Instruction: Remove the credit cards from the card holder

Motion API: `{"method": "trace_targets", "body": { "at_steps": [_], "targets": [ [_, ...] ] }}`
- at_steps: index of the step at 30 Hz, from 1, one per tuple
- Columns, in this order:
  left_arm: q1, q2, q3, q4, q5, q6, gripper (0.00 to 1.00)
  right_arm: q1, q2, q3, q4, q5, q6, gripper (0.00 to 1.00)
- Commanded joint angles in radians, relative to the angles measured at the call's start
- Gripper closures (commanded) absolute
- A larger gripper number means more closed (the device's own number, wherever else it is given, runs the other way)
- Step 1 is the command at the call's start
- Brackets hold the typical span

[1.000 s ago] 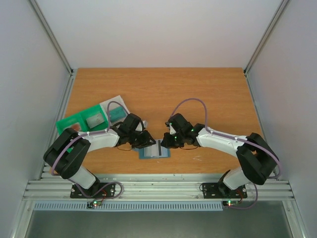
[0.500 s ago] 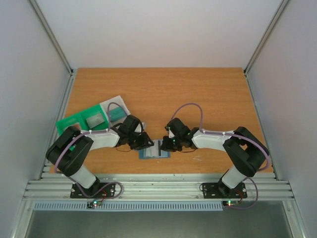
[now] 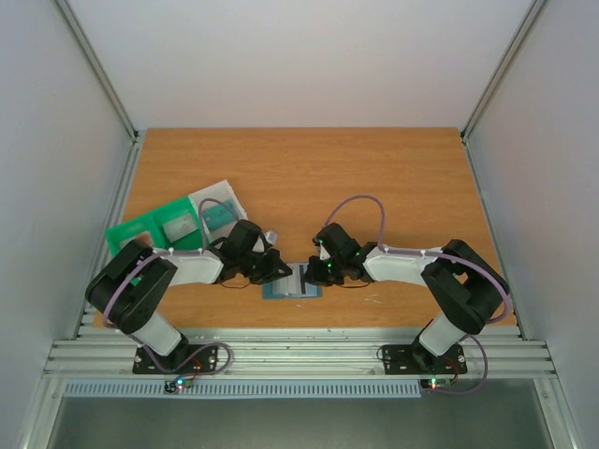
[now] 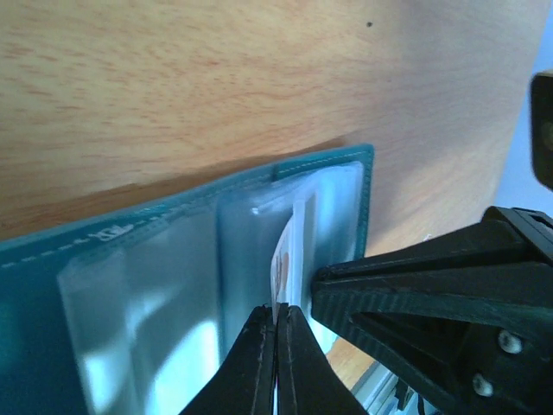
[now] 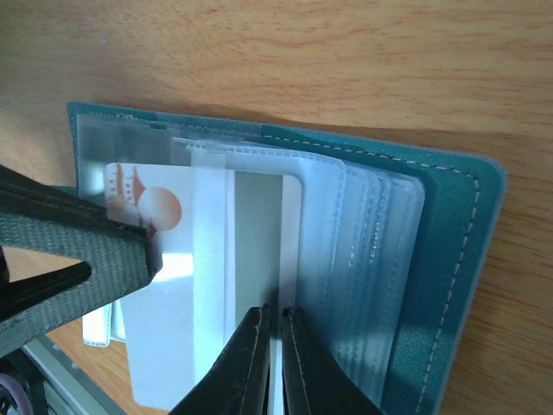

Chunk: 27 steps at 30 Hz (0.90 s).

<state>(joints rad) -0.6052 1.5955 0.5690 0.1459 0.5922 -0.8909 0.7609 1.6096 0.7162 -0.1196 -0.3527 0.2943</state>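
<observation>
The wallet (image 3: pixel 292 281) lies open at lower centre. The left gripper (image 4: pixel 276 316) pinches the stiff, probably slick white card (image 5: pixel 168 328) by its edge. The right gripper (image 5: pixel 278 318) clamps a floppy clear sleeve (image 5: pixel 324 216), likely steadying it.

Right end effector (image 5: pixel 276 316), tips together, at the edge of a white card (image 5: pixel 173 285) in the card holder (image 5: pixel 449 242).

Brown wooden worktop (image 3: pixel 374 168), two trays
Green plastic tray (image 3: pixel 140 232) at 9 o'clock; clear whitish plastic tray (image 3: pixel 211 198) touching its 1 o'clock.
</observation>
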Motion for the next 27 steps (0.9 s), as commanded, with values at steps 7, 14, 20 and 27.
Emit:
{"method": "trace_targets", "body": {
  "at_steps": [7, 14, 20, 27],
  "targets": [
    [0.012, -0.171, -0.011, -0.159, -0.147, 0.036, 1.0, -0.01, -0.04, -0.01, -0.025, 0.02, -0.001, 0.94],
    [0.013, -0.314, 0.038, -0.308, -0.241, 0.131, 1.0, -0.048, -0.117, 0.015, -0.092, -0.046, 0.045, 0.91],
    [-0.015, -0.408, 0.065, -0.352, -0.309, 0.238, 0.99, -0.142, -0.197, 0.028, -0.131, -0.183, 0.197, 0.86],
    [-0.085, -0.502, 0.101, -0.393, -0.408, 0.385, 1.0, -0.152, -0.215, 0.233, -0.426, -0.189, 0.23, 0.83]
  ]
}}
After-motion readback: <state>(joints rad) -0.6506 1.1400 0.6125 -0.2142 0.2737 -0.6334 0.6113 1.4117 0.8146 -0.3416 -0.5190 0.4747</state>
